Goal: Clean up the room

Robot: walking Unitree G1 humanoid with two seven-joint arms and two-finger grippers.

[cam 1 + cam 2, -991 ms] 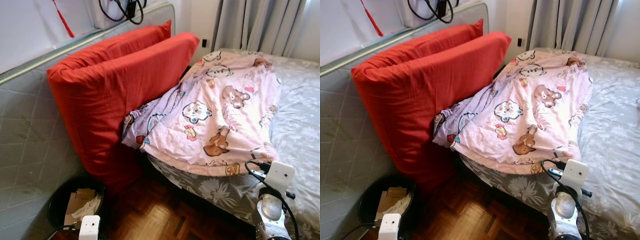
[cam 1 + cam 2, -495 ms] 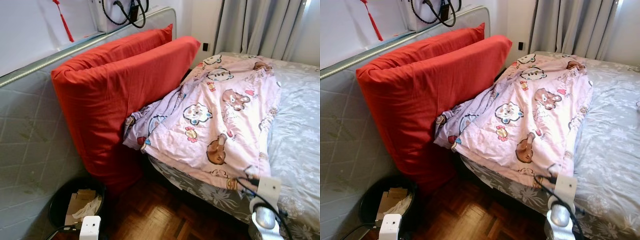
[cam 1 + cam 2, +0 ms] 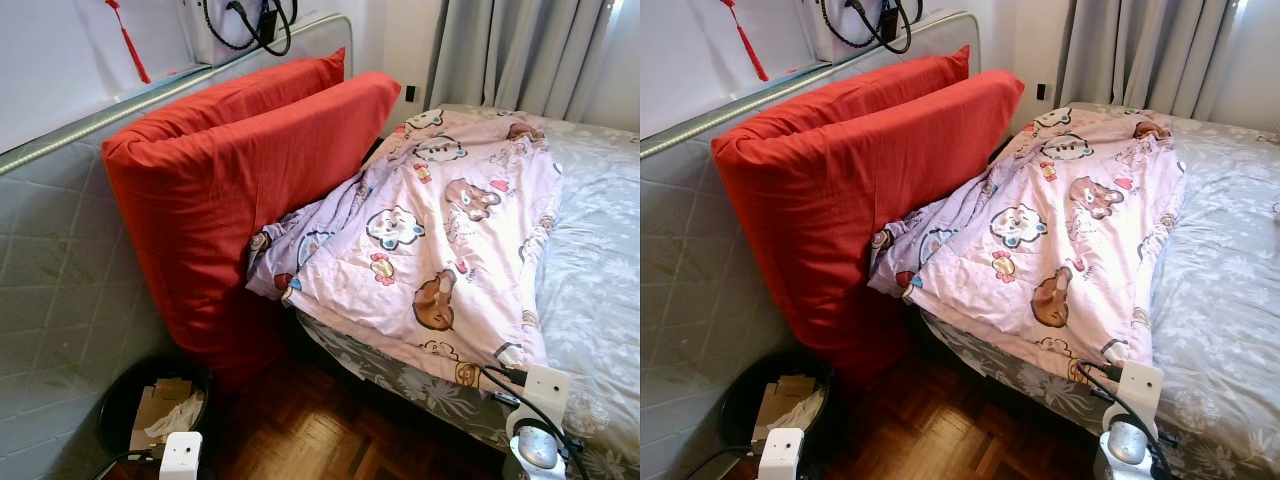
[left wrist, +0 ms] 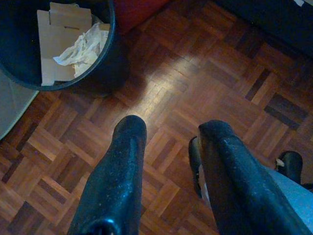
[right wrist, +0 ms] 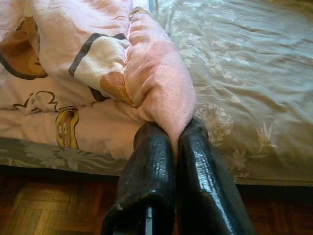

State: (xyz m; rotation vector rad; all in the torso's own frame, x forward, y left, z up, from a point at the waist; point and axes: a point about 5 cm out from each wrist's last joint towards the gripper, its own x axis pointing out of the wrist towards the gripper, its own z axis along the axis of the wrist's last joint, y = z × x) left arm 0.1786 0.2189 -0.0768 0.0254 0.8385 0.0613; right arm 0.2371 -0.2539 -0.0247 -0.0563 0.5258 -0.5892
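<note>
Right pincer (image 5: 177,134) pinching blanket (image 3: 440,230) edge; red cushions (image 3: 230,180) alongside.

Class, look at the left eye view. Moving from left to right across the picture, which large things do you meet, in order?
Grey quilted mattress → red cushions → pink cartoon blanket → grey floral bedsheet.

Pink cartoon-print blanket (image 3: 440,220), rumpled, draped across the grey floral bed (image 3: 600,260); its near corner, apparently folded over, hangs at the bed's edge beside red pillows (image 3: 230,170).
</note>
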